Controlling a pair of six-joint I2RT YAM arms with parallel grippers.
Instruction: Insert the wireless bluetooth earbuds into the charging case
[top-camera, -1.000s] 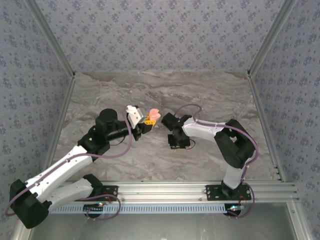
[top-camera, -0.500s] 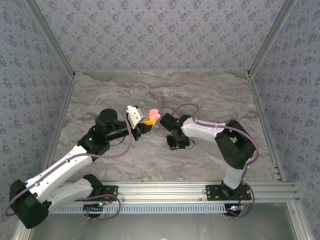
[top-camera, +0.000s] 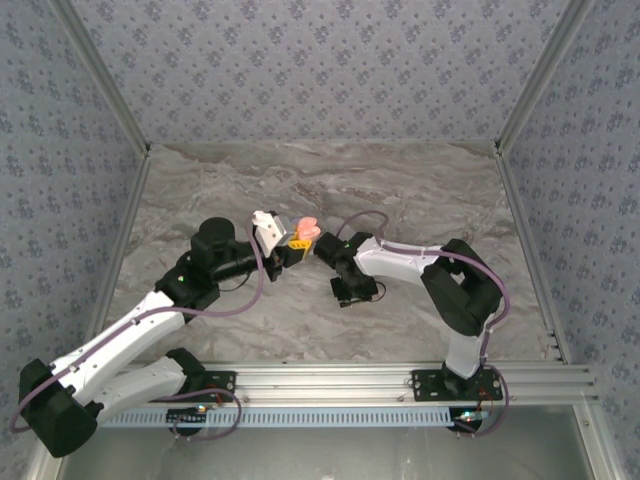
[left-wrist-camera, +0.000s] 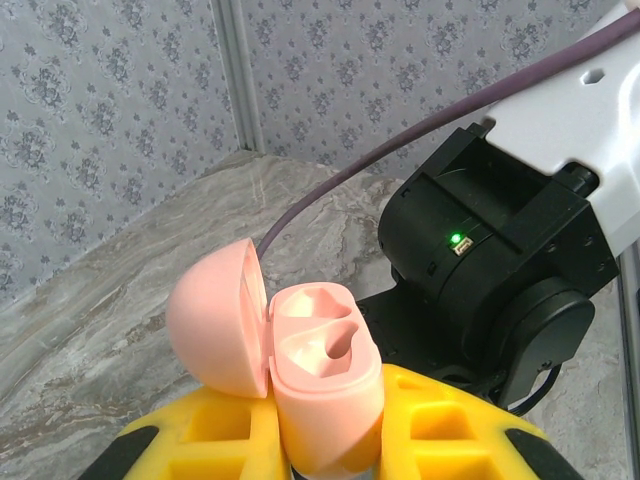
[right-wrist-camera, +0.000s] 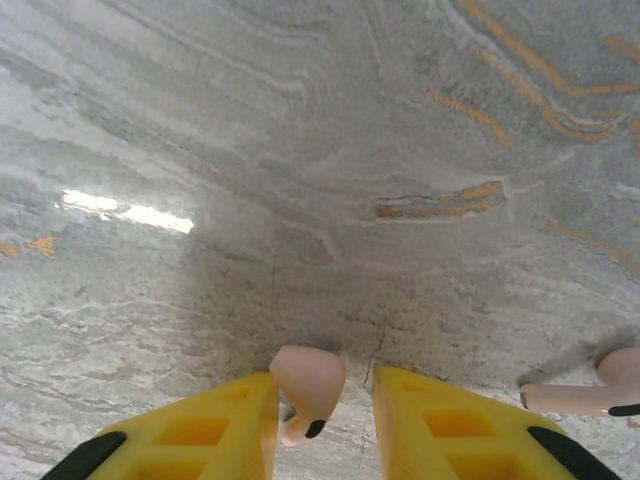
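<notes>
My left gripper (left-wrist-camera: 325, 440) is shut on the pink charging case (left-wrist-camera: 322, 375), holding it upright above the table with its lid (left-wrist-camera: 215, 320) swung open to the left. Both moulded wells show. From above, the case (top-camera: 310, 229) sits just left of my right arm's wrist (top-camera: 345, 255). My right gripper (right-wrist-camera: 322, 425) is open, low over the marble. A pink earbud (right-wrist-camera: 308, 385) sits between its yellow fingers, against the left finger (right-wrist-camera: 215, 430), with a clear gap to the right finger (right-wrist-camera: 450, 430). A second pink earbud (right-wrist-camera: 605, 388) lies on the table at the right edge.
The marble table (top-camera: 400, 190) is walled in by patterned panels at the back and sides. My right arm's black wrist housing (left-wrist-camera: 500, 260) with its green light hangs right behind the open case. A purple cable (left-wrist-camera: 400, 150) loops above the case.
My right wrist has shifted left, closer to the case that the left gripper holds. The left arm and the case have stayed put.
</notes>
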